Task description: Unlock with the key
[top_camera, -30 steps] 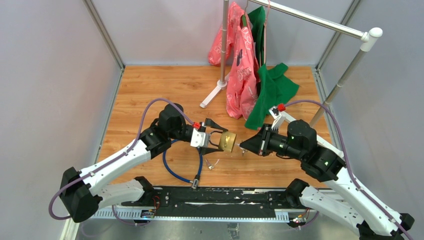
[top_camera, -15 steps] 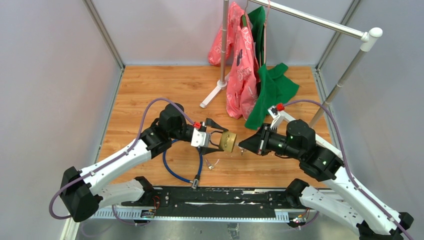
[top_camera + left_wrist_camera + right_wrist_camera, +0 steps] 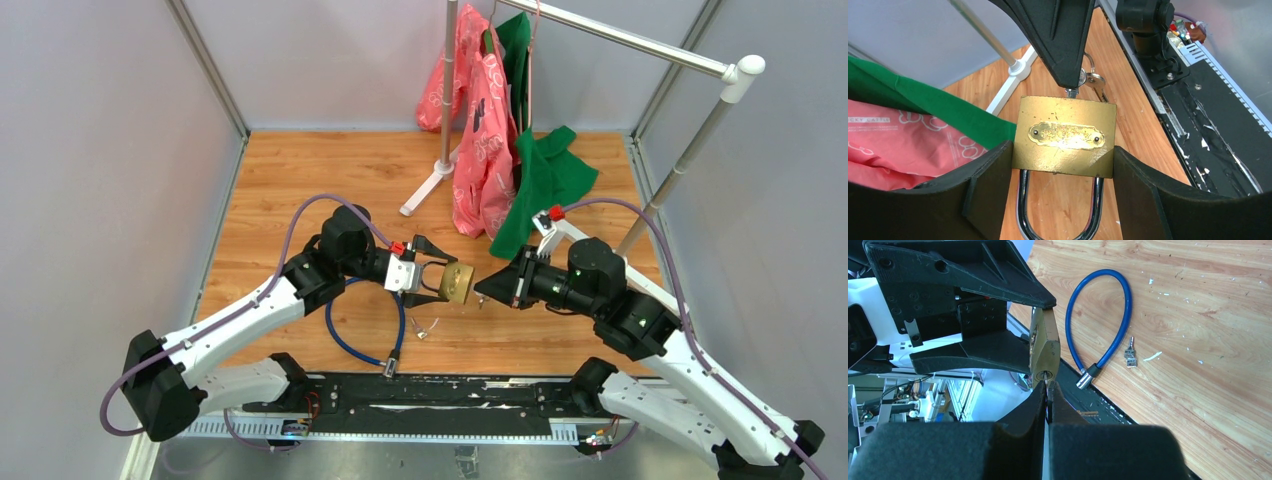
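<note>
A brass padlock with a chrome shackle hangs above the wooden floor. My left gripper is shut on its two sides. My right gripper is shut on the key, which points left at the lock's bottom face. In the right wrist view the key blade sticks out between the shut fingertips and meets the keyhole of the padlock. How deep it sits I cannot tell. A key ring with a spare key dangles beside the blade.
A blue cable lock lies looped on the floor under the left arm, with small loose keys beside it. A clothes rack with pink and green bags stands behind. A black rail runs along the near edge.
My right gripper has crept left, closing the gap so that the key tip now reaches the padlock's keyhole. The left arm holds the padlock almost still.
</note>
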Controlling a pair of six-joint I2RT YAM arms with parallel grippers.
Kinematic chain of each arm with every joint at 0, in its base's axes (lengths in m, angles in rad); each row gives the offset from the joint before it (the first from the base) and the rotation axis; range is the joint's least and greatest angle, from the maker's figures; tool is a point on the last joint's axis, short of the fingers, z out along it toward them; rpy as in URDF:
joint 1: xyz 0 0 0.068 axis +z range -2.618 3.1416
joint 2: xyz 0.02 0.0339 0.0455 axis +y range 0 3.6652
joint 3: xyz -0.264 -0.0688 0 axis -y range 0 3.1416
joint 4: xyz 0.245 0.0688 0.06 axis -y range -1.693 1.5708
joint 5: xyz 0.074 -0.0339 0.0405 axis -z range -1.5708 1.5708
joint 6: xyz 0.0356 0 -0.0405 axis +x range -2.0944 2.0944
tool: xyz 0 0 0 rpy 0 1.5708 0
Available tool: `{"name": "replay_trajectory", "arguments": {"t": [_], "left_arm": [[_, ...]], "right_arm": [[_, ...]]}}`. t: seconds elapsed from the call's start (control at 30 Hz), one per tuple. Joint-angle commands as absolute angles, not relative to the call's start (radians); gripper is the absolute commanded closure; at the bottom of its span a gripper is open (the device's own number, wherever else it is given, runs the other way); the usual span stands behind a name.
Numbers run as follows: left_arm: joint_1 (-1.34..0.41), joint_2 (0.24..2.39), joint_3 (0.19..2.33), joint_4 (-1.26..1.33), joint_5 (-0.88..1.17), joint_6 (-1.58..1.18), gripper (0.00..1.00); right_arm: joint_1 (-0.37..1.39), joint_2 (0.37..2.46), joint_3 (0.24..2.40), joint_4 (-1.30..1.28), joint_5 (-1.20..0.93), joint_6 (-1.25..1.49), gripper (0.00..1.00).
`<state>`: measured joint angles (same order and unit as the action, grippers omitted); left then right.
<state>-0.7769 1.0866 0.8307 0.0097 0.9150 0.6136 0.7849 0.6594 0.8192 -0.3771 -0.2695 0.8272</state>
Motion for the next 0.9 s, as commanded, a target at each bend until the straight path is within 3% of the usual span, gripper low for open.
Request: {"name": "replay_trajectory", "arguments": {"t": [0.0, 0.87], "left_arm": [[-0.786, 1.077, 0.887, 0.092, 0.935, 0.611, 1.00], [-0.787, 1.084, 0.898, 0.092, 0.911, 0.607, 1.00]], "right_arm": [[0.776, 0.666, 0.803, -0.340, -0.296, 0.840, 1.00], [0.811, 0.733, 0.816, -0.312, -0.281, 0.853, 1.00]]}}
